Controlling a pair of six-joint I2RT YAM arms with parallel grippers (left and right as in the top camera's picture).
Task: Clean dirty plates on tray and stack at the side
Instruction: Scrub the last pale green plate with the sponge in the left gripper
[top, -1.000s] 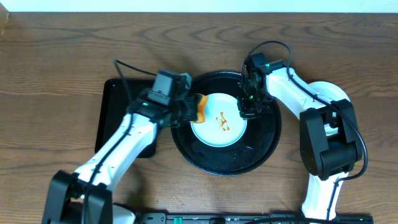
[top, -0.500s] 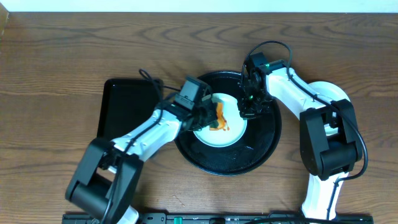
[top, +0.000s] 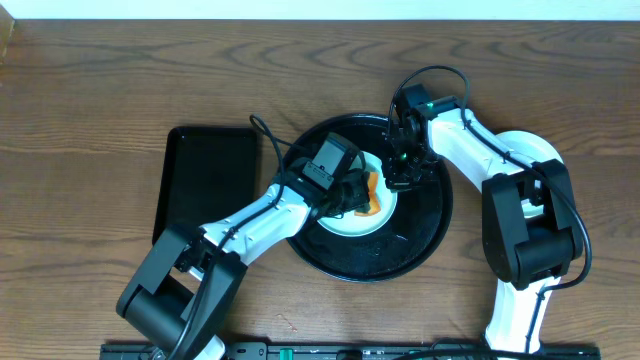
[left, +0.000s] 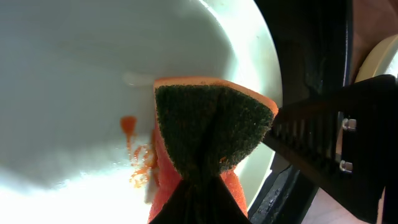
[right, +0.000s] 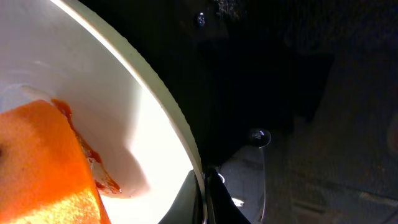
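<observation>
Brown wood-grain table (top: 100, 90) fills the overhead view. At its centre sits a round tray (top: 420, 240), black with a raised rim. One pale mint plate (top: 345, 222) lies inside it, set toward the tray's 11 o'clock side. A smaller rectangular tray (top: 205, 185), also black, lies at the round tray's 9 o'clock, just beside it.

Your left gripper (top: 352, 192) reaches in from 8 o'clock. Its jaws are closed tight on a folded orange sponge (left: 211, 130) with the dark green scouring face outward. The sponge presses on the plate just past centre, toward 3 o'clock. The left wrist view shows thin orange sauce (left: 140, 168) smeared on the glaze at the sponge's 8 o'clock edge.

Your right gripper (top: 400, 172) sits at the plate's 2 o'clock rim. In the right wrist view the rim runs down between its fingers, so the jaws appear nearly closed and pinched on the plate, steadying it.

You are in the scrubbing step on this plate, and it is not yet clean. White dishes sit on the table at the right, partly under your right arm. The next move likely calls for wiping the sponge across the leftover streaks while the rim grip holds. Light downward pressure should stop the glossy plate sliding.
</observation>
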